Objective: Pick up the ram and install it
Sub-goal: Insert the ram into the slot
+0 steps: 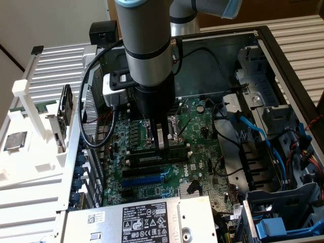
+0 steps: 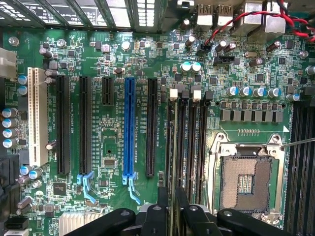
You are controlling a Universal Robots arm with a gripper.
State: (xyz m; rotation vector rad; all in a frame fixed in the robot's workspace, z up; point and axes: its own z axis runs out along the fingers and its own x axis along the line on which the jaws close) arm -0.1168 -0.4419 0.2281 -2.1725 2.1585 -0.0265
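The ram (image 2: pixel 172 147) shows edge-on as a thin green strip. It stands upright along the first of several black memory slots (image 2: pixel 192 142), beside the open processor socket (image 2: pixel 246 182). My gripper (image 2: pixel 172 194) straddles its near end, with one black arm on each side. In the exterior view the gripper (image 1: pixel 167 144) reaches straight down onto the green motherboard (image 1: pixel 202 126) inside the open computer case, right at the memory slots. From there the stick shows on both sides of its fingers.
A blue expansion slot (image 2: pixel 129 132) and black ones lie beside the memory slots. The power supply (image 1: pixel 147 223) sits at the exterior view's near edge. Blue cables (image 1: pixel 258 136) and drive bays are at the exterior view's right. A white rack with a silver chip (image 1: pixel 15 142) is at its left.
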